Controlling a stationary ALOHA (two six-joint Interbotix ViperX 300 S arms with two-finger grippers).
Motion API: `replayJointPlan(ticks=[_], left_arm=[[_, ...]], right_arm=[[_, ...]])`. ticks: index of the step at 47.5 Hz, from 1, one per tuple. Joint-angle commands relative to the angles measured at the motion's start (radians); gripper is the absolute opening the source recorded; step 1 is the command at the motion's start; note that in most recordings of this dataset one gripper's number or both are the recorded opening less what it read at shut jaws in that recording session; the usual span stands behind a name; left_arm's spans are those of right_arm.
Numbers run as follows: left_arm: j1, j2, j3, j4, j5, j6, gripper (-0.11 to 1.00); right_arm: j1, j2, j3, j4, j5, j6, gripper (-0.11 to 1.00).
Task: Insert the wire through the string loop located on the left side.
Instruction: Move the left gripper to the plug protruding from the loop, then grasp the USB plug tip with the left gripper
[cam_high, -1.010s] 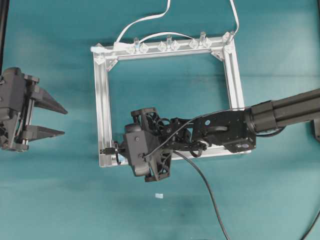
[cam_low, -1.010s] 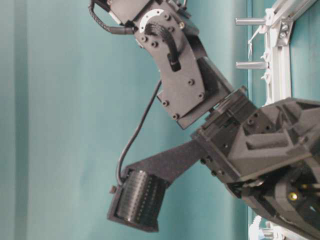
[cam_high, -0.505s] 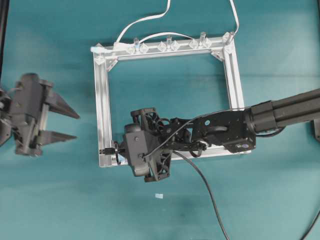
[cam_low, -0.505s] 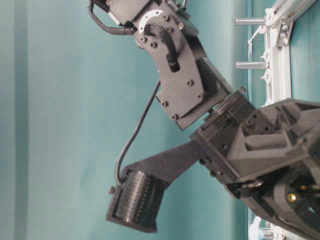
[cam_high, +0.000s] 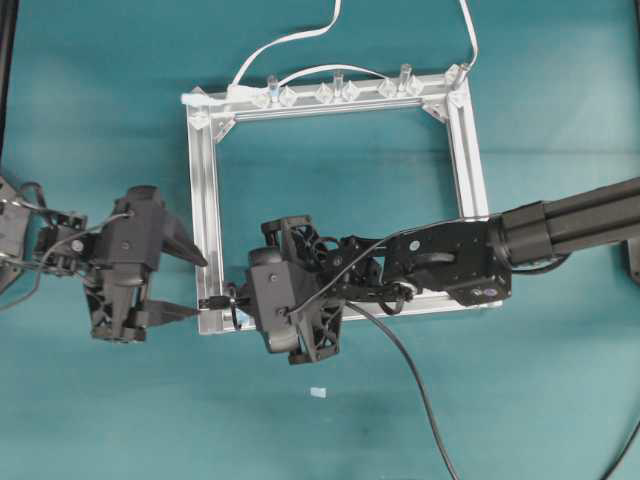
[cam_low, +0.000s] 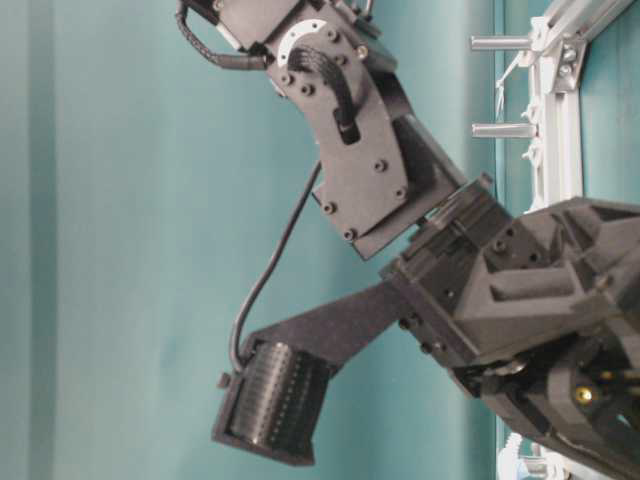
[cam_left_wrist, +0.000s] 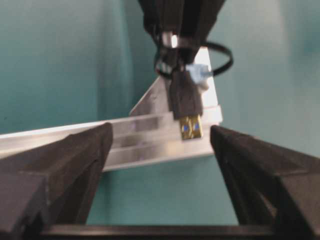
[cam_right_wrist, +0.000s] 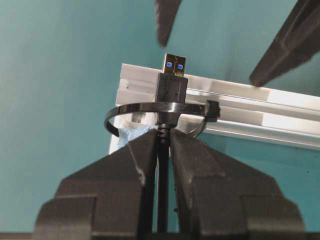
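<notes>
The wire (cam_high: 400, 350) is a thin black cable ending in a black plug (cam_right_wrist: 172, 90) with a gold metal tip (cam_left_wrist: 190, 127). My right gripper (cam_right_wrist: 164, 137) is shut on the cable just behind the plug. The string loop (cam_right_wrist: 150, 107), dark with a pale-blue tab (cam_left_wrist: 196, 74), circles the plug's rear end at the lower left corner of the aluminium frame (cam_high: 205, 200). The plug tip (cam_high: 212, 300) pokes out to the left past that corner. My left gripper (cam_high: 200, 287) stands open just left of the corner, its fingertips (cam_left_wrist: 107, 130) on either side of the tip, not touching it.
A white cable (cam_high: 290, 40) runs through clear clips (cam_high: 340, 90) along the frame's top bar. A small pale scrap (cam_high: 318, 392) lies on the teal table below the frame. The right arm (cam_low: 360, 150) fills the table-level view, beside a frame bar (cam_low: 560, 100).
My left gripper has travelled right from the table's left edge to the frame's lower left corner, and its jaws have spread wider. The right gripper and plug have stayed put.
</notes>
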Motion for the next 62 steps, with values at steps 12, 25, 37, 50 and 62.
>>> replayJointPlan(ticks=[12, 25, 37, 50, 62], left_arm=[[-0.035, 0.075, -0.064, -0.002, -0.014, -0.025, 0.87], [-0.035, 0.124, -0.080, 0.000, -0.017, -0.025, 0.87], [-0.035, 0.123, -0.080, 0.000, -0.017, -0.021, 0.84], [-0.035, 0.120, -0.089, 0.000, -0.017, -0.025, 0.42], [-0.035, 0.124, -0.101, 0.000, -0.014, -0.025, 0.22]], right_arm=[[-0.002, -0.023, -0.028, -0.006, -0.009, -0.003, 0.10], [0.000, -0.023, -0.026, -0.014, -0.008, -0.003, 0.10], [-0.002, -0.023, -0.026, -0.015, -0.008, -0.003, 0.10], [-0.002, -0.023, -0.026, -0.015, -0.009, -0.003, 0.10], [-0.002, -0.023, -0.020, -0.014, -0.048, -0.002, 0.10]])
